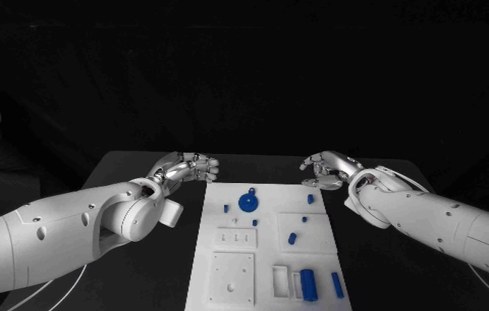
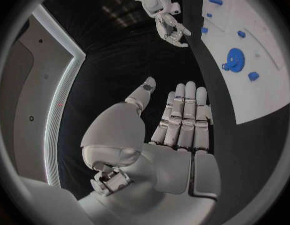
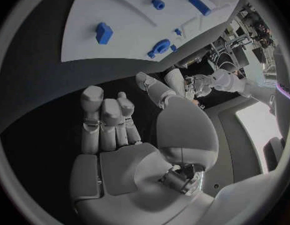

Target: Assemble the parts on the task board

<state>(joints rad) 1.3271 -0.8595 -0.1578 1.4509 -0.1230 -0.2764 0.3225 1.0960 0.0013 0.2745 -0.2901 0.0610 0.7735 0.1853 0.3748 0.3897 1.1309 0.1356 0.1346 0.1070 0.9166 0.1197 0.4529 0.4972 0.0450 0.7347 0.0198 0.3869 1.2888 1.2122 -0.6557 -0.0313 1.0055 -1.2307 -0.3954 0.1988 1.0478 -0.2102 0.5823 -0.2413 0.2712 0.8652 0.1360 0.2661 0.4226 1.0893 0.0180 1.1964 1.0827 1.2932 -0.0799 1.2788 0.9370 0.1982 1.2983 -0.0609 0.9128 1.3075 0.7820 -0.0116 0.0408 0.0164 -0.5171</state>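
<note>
The white task board point(image 1: 267, 251) lay in the middle of the black table point(image 1: 152, 166), its long side running from the far part of the table toward the near edge. A blue gear-like disc point(image 1: 248, 201) sat near the board's far end, with small blue pegs point(image 1: 309, 198) scattered around it, another blue peg point(image 1: 292, 238) mid-board, and two blue blocks point(image 1: 308, 283) lying flat beside white slots at the near right corner. The left hand point(image 1: 189, 167) hovered off the board's far left corner, fingers nearly straight and side by side, holding nothing. The right hand point(image 1: 328, 169) hung off the far right corner, fingers loosely curled but apart, nothing in its grasp.
</note>
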